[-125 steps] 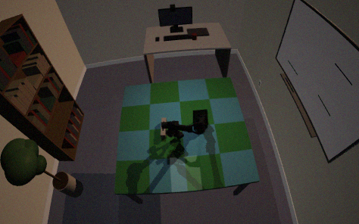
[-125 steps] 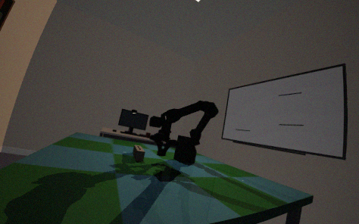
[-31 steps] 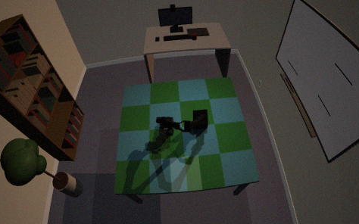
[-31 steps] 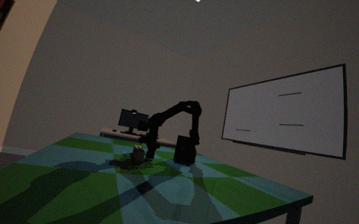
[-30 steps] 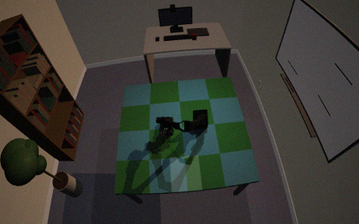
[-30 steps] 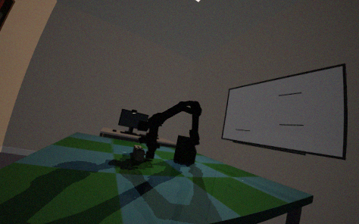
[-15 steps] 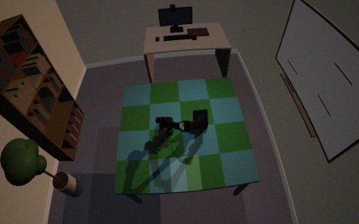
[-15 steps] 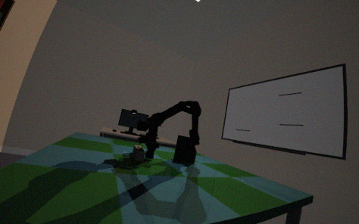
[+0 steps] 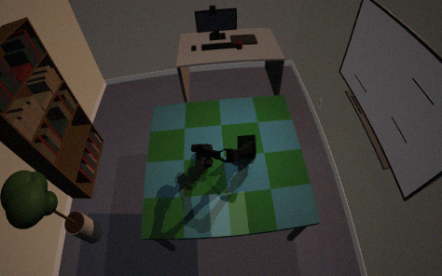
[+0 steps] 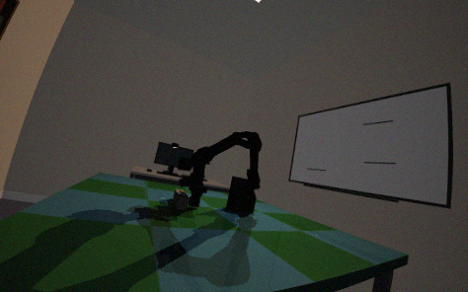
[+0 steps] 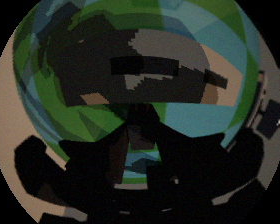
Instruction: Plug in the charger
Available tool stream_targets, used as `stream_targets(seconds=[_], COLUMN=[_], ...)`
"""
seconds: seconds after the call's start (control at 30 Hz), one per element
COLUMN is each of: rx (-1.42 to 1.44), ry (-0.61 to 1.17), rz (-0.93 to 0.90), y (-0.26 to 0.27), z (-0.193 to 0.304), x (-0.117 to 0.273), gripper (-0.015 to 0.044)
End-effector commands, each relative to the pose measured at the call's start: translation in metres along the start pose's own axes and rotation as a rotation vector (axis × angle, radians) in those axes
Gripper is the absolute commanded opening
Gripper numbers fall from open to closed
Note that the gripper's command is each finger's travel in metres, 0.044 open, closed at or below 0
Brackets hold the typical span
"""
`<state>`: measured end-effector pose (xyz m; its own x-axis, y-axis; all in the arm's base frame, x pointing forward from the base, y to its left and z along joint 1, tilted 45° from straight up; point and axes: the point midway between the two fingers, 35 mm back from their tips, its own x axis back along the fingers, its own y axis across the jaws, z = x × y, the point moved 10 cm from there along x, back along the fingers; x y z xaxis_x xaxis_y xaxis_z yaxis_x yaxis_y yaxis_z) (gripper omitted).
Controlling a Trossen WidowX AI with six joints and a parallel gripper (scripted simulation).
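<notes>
Standing on the surface: a black six-joint robot arm [image 9: 230,156] [image 10: 233,140], bent over in an arch, its base at the exterior view's right of the tool.
Surface: a table with a green and light-blue checkered top [image 9: 290,205] [image 10: 315,252] [image 11: 193,120], crossed by long shadows.
Tool: the black gripper [image 9: 202,151] [image 10: 195,201] [image 11: 141,121] points down, low over the table, closed around something.
Charger: a small dark form [image 11: 140,138] between the fingers, apparently the two-prong charger; its prongs cannot be made out.
Power strip: a pale, box-shaped strip [image 10: 181,199] [image 11: 178,47], partly shaded, just beside the tool; the wrist view shows dark rectangular recesses in it. Whether prongs and outlet touch, I cannot tell.
Background: a dark monitor [image 9: 215,20] [image 10: 167,155] on a pale desk [image 9: 229,54], and a black-framed whiteboard [image 9: 405,89] [image 10: 374,148].
Light: dim.
</notes>
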<state>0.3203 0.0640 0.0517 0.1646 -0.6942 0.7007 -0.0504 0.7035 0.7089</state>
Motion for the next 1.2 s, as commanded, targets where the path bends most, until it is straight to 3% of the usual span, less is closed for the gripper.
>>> stream_targets(seconds=[0.0, 1.17], rx=[-0.006, -0.006], ry=[0.001, 0.000], rz=[-0.003, -0.003], y=[0.0002, 0.0002], z=[-0.0001, -0.0085], x=[-0.0001, 0.0005], gripper=[0.0000, 0.0000])
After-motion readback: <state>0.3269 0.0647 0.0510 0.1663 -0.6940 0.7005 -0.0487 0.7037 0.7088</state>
